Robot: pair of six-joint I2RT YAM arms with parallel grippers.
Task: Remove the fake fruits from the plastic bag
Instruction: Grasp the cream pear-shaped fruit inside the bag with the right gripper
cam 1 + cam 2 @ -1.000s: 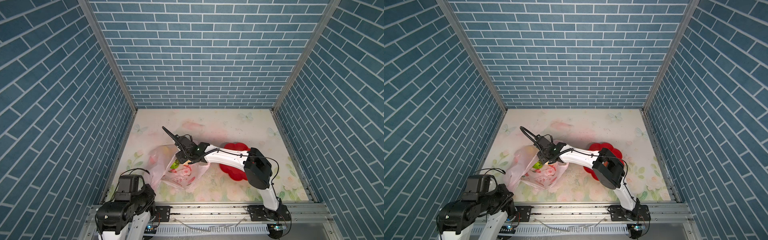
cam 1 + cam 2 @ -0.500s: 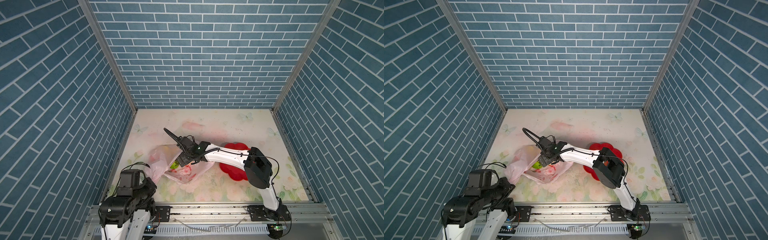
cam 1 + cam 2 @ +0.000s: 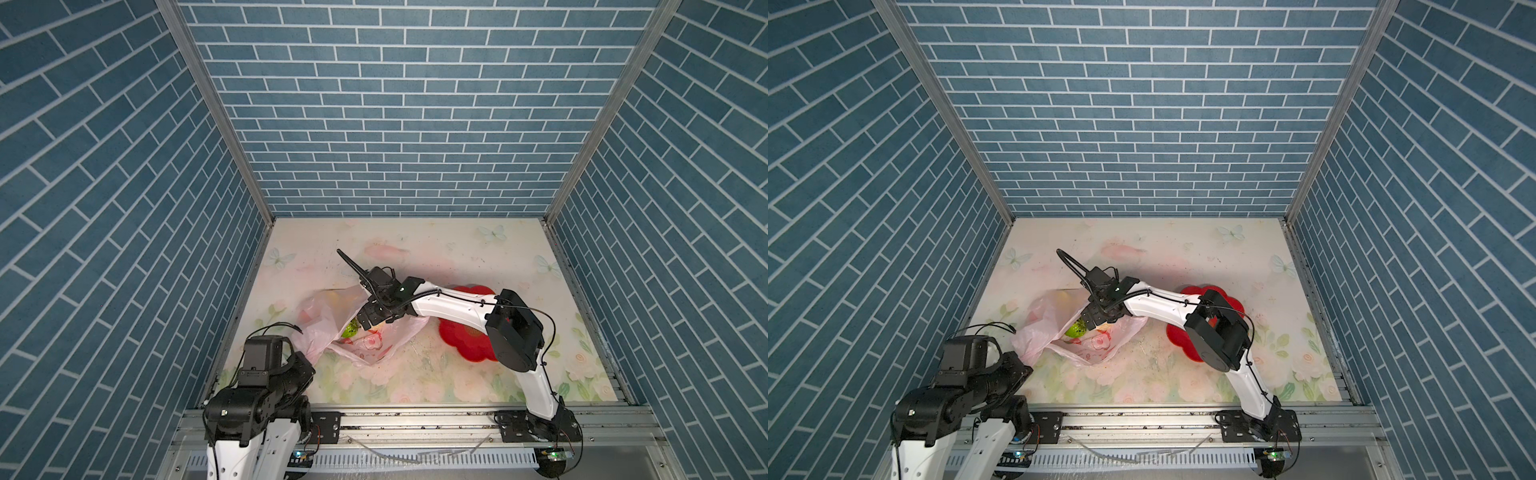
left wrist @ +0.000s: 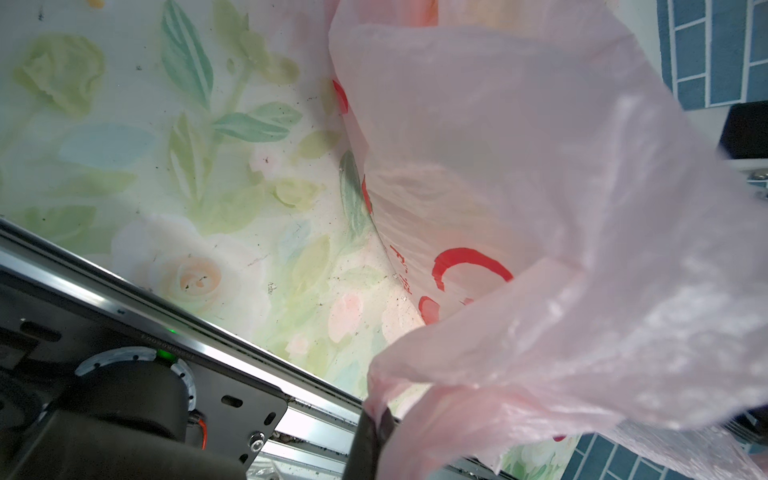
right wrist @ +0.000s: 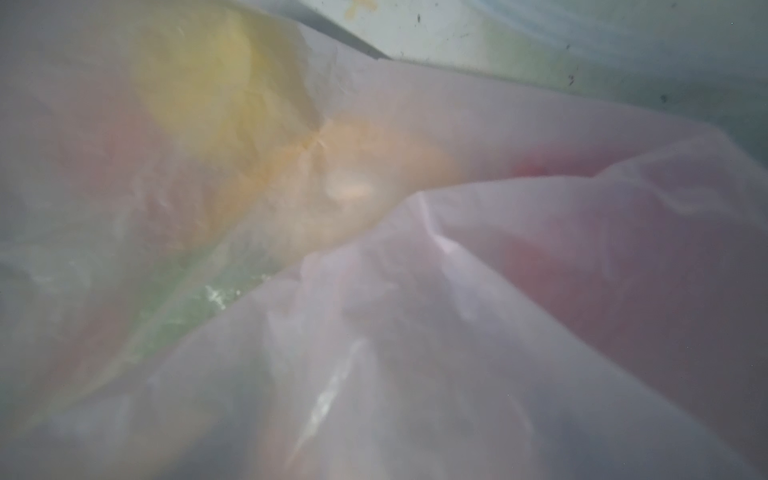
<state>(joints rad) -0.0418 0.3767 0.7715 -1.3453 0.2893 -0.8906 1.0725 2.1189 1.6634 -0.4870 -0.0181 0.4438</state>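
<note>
The pink plastic bag (image 3: 322, 332) (image 3: 1038, 328) lies crumpled at the left of the floral mat. My left gripper (image 4: 371, 419) is shut on a pinch of its film and holds that edge up at the near left. My right gripper (image 3: 371, 322) (image 3: 1098, 322) reaches across into the bag's mouth with its fingers apart, nothing held. A green bumpy ball (image 3: 350, 330) (image 3: 1075, 329) shows in the mouth beside it. Film covers the right wrist view; a yellow fruit (image 5: 216, 83), an orange one (image 5: 357, 166) and a red one (image 5: 582, 257) glow through it.
A red flower-shaped plate (image 3: 465, 345) (image 3: 1177, 336) lies right of the bag, partly under my right arm. Blue brick walls close in three sides. A metal rail (image 3: 415, 415) runs along the near edge.
My left arm has moved slightly away from the near edge of the mat, still holding the bag's edge. My right gripper has shifted slightly and spread its fingers at the bag's mouth.
</note>
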